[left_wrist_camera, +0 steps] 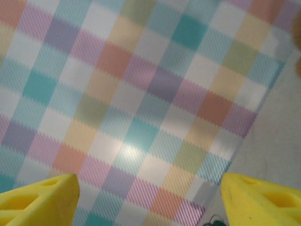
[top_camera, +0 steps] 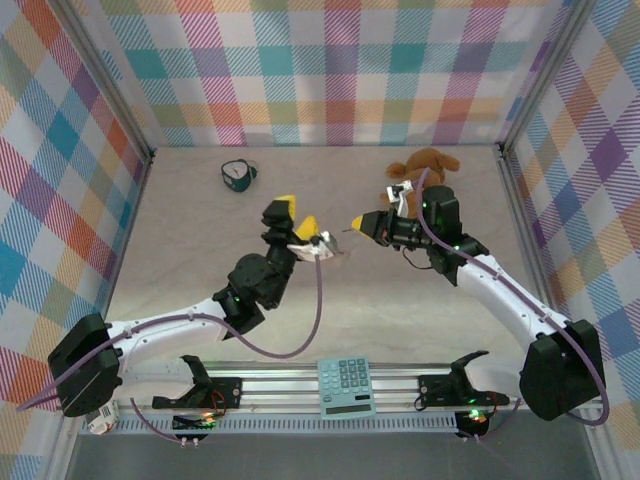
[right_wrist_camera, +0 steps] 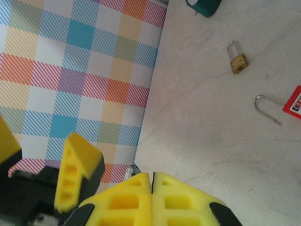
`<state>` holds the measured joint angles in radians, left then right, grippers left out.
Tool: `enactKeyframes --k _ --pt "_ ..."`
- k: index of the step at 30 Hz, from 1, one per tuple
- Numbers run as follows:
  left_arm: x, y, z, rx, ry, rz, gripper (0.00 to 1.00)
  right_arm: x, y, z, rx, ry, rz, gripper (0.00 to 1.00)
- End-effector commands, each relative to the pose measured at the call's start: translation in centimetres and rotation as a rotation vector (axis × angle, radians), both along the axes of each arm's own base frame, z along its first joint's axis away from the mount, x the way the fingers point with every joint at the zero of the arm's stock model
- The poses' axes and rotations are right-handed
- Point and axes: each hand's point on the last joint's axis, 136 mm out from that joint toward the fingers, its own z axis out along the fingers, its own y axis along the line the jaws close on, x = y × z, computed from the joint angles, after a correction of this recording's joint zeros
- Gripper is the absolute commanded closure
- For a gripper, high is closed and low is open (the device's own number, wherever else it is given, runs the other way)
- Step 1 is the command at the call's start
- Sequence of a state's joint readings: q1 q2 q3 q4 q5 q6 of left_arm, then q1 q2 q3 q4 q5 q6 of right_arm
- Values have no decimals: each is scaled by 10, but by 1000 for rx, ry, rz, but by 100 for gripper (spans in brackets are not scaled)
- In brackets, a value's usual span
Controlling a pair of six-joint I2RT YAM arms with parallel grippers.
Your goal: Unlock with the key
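Fingers (right_wrist_camera: 127, 202) of ribbed yellow plastic; left gripper (left_wrist_camera: 149, 183) spread wide, right gripper (right_wrist_camera: 152, 176) pressed together; brass padlock (right_wrist_camera: 237, 61) beyond right jaws.

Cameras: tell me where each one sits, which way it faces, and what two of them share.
Top external: above and behind the bases, looking down on the table; both arms show, left gripper open, right gripper shut.
Left wrist: on the left arm, facing the plaid wall; its yellow fingers stand apart.
Right wrist: on the right arm, facing the brass padlock and red padlock; its shut fingers show.
Shared: top and right wrist both show the left gripper.
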<state>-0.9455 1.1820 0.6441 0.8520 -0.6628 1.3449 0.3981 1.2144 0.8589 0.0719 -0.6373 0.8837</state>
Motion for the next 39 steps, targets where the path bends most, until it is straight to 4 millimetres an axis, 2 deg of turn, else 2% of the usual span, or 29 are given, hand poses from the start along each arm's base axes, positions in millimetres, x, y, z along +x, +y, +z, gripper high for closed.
enactKeyframes --k 1,3,6,9,12,15,17,20,22,26,33,36,39 --pt "16 35 21 -309 45 101 23 -1 -6 11 -19 -61 -10 97" --pt "31 43 15 -387 160 149 27 -3 -8 9 -21 -65 -8 97" --pt "58 68 -7 -609 370 210 31 -6 -11 5 -38 -66 -11 97" --pt "78 86 -35 -780 548 249 21 -9 -14 -2 -58 -61 -15 97" --pt "96 87 -70 -886 749 237 19 -10 -18 -11 -92 -54 -30 97" --pt "119 102 -106 -989 909 377 19 -12 -20 -16 -102 -51 -27 97" --pt "127 111 -138 -1029 994 528 22 -14 -20 -18 -106 -52 -23 97" --pt "136 112 -165 -1126 1024 635 21 -16 -22 -19 -116 -61 -23 97" --pt "142 107 -175 -1159 1028 622 23 -18 -23 -20 -117 -61 -23 97" --pt "162 102 -192 -1082 1073 652 23 -23 -24 -22 -111 -60 -18 97" --pt "201 75 -243 -995 1282 662 25 -32 -28 -25 -116 -63 -21 97" --pt "212 81 -263 -935 1286 736 25 -37 -31 -22 -114 -68 -24 97" --pt "221 78 -272 -945 1298 725 26 -41 -32 -26 -114 -61 -22 97"
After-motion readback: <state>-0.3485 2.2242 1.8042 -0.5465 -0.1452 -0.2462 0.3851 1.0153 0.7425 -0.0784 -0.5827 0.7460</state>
